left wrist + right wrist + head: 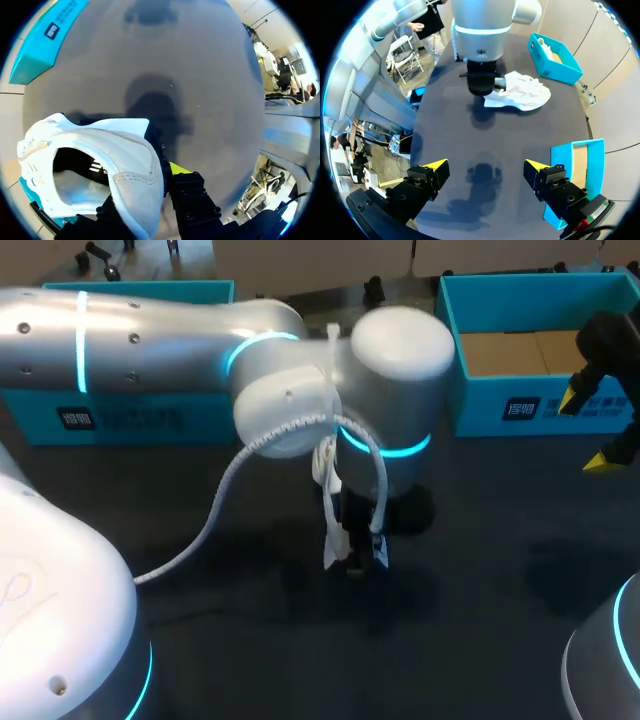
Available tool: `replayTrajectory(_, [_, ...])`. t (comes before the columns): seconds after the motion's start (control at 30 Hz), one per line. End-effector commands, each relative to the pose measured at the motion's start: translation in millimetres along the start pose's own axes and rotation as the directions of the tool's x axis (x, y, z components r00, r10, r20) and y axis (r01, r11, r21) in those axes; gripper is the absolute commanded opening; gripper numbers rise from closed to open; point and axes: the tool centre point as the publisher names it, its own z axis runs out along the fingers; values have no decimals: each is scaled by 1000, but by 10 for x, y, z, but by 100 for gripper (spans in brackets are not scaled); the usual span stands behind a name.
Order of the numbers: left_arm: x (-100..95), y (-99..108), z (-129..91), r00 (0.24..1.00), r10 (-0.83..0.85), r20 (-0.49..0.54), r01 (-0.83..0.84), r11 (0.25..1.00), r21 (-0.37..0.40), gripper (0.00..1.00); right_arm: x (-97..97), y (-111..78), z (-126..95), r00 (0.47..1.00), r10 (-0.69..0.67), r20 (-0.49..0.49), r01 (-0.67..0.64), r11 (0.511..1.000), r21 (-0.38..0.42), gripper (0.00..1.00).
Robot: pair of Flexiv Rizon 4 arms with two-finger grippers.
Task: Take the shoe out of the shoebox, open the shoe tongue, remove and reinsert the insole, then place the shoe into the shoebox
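Observation:
A white shoe (115, 150) fills the left wrist view, its dark opening showing, and its side wall runs between the fingers of my left gripper (150, 185), which is shut on it. One yellow fingertip (177, 167) shows; the other is hidden behind the shoe. From the right wrist the shoe (525, 92) hangs above the black table under my left arm (482, 50). In the head view the left gripper (355, 545) points down at mid-table and the arm hides the shoe. My right gripper (590, 430) hangs open and empty at the right edge, far from the shoe, fingers wide (485, 167).
An open teal shoebox (500, 405) with a cardboard floor stands at the back right, close to my right gripper. A second teal box (120, 415) stands at the back left, behind my left arm. The black table (480, 570) stretches in front of both.

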Motion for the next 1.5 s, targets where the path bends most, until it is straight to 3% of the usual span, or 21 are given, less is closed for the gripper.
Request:
replayTrajectory(0.03, [-61,160,-347,1000,-8,8,8,1000,18,0,-14,0,6,1000,1,-2,-1,1000,2,100])
replayTrajectory(0.63, [-277,328,-978,998,40,53,-39,999,-19,0,-14,0,6,1000,1,-2,-1,1000,2,100])
replayTrajectory(1.37, [-325,323,-1011,997,46,64,-44,999,-32,0,-14,0,6,1000,1,-2,-1,1000,2,100])
replayTrajectory(1.5, [-437,397,-1059,996,67,67,-65,997,-37,0,-14,0,6,1000,1,-2,-1,1000,2,100])
